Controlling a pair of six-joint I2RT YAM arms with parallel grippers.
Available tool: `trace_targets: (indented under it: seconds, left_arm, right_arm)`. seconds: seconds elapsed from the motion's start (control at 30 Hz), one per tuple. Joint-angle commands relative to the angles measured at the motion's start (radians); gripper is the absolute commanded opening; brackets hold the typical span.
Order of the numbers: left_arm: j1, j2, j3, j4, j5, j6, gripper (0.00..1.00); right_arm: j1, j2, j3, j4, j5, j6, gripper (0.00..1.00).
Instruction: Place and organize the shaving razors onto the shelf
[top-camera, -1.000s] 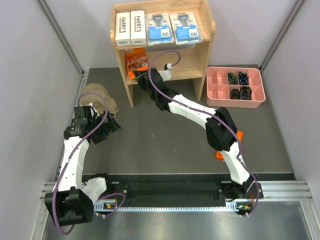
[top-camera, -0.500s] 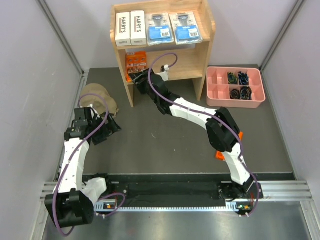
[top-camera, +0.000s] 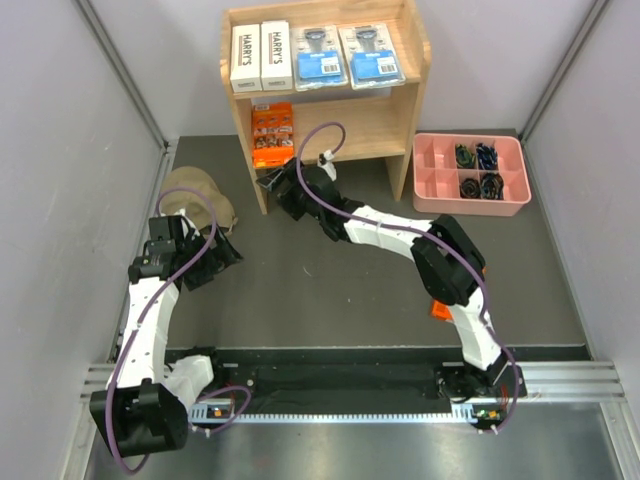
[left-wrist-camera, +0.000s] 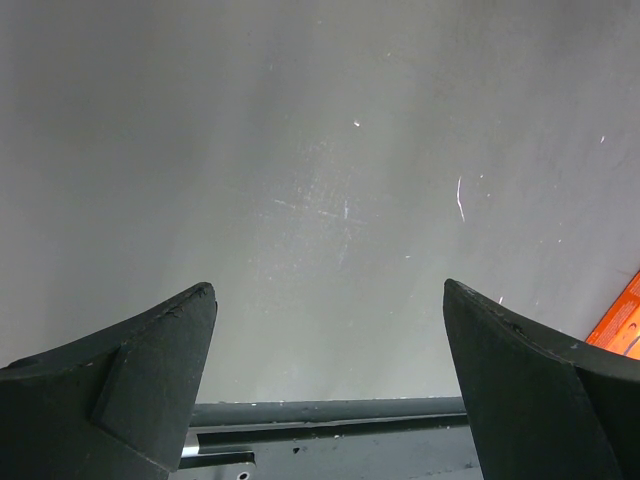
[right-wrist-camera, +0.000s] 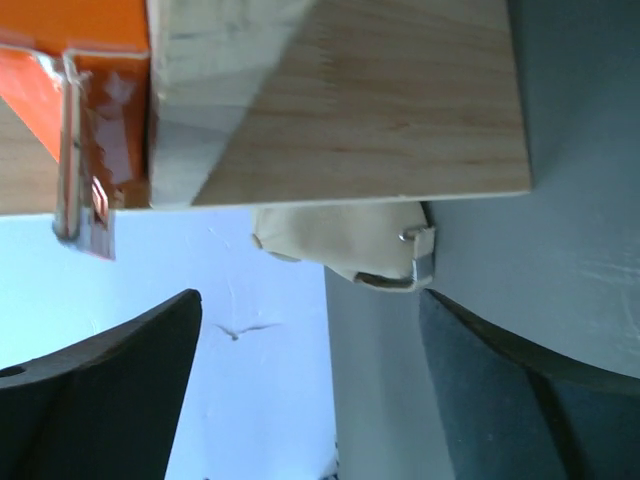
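**Top view.** I count five of the six packs on the shelf (top-camera: 375, 125). Two white HARRY'S boxes (top-camera: 246, 57) lie at the left of the top tier, with two blue blister packs (top-camera: 346, 55) to their right. One orange pack (top-camera: 272, 133) lies at the left end of the lower tier. The last orange pack (top-camera: 439, 309) lies on the table (top-camera: 300, 290), mostly hidden under the right arm's elbow, at about 5 o'clock from the shelf.

The right gripper (top-camera: 270, 186) sits just in front of the shelf's left side panel, at 6 o'clock from the shelved orange pack. Its jaws are apart and hold nothing. The left gripper (top-camera: 222, 250) hangs spread wide and empty beside a tan cap (top-camera: 190, 195). A pink tray (top-camera: 470, 208) stands at 3 o'clock from the shelf. The lower tier right of the orange pack is bare wood, so I judge the last pack fits there. The middle of the table gives free room to swing.

**Left wrist.** The left gripper (left-wrist-camera: 328, 290) is spread over bare grey table. An orange corner shows at 4 o'clock, which I take to be the last orange pack (left-wrist-camera: 628, 318).

**Right wrist.** The right gripper (right-wrist-camera: 310, 297) has its fingers apart with nothing between them. The shelf's wooden edge (right-wrist-camera: 380, 100) looms close at 12 o'clock. The orange pack (right-wrist-camera: 100, 130) is at 10 o'clock and the tan cap (right-wrist-camera: 340, 250) lies beyond. I would back straight out before turning.
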Motion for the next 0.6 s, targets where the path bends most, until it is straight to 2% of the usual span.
trace_targets:
  seconds: [0.0, 0.07, 0.17, 0.57]
  left_arm:
    - [-0.004, -0.020, -0.006, 0.036, -0.001, 0.004, 0.99]
    - [-0.002, -0.020, -0.007, 0.037, -0.001, 0.005, 0.99]
    - [-0.004, -0.019, -0.009, 0.037, -0.001, 0.004, 0.99]
    - [-0.004, -0.025, -0.007, 0.036, 0.002, 0.005, 0.99]
  right_arm:
    - [-0.012, -0.142, -0.048, 0.064, -0.012, -0.027, 0.91]
    - [-0.012, -0.155, -0.067, 0.075, -0.008, -0.036, 0.95]
    - [-0.015, -0.164, -0.065, 0.084, -0.015, -0.058, 0.97]
    - [-0.015, -0.192, -0.073, 0.080, -0.064, -0.061, 0.98]
